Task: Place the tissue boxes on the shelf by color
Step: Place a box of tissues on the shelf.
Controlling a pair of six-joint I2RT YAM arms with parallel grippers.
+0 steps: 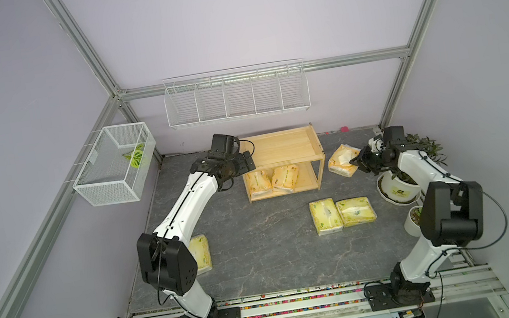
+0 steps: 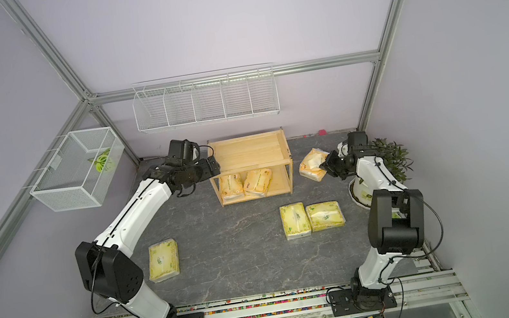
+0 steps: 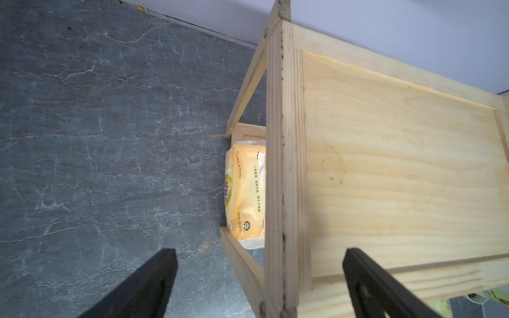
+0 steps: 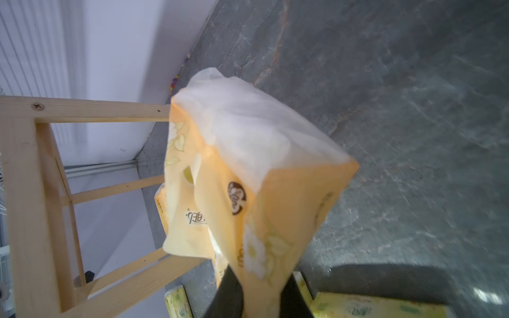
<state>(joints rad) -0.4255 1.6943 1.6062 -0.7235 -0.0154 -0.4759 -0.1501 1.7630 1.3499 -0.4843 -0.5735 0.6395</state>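
Right pincer (image 1: 356, 163) is clamped on one end of our orange tissue pack (image 1: 342, 158), just beside the shelf (image 1: 287, 163). It's soft, light and crinkly, so we'd grab mid-body. Left pincer (image 1: 249, 162) is wide apart and empty.

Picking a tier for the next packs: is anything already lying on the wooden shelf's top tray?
No, the shelf top shows only bare wood in both top views.
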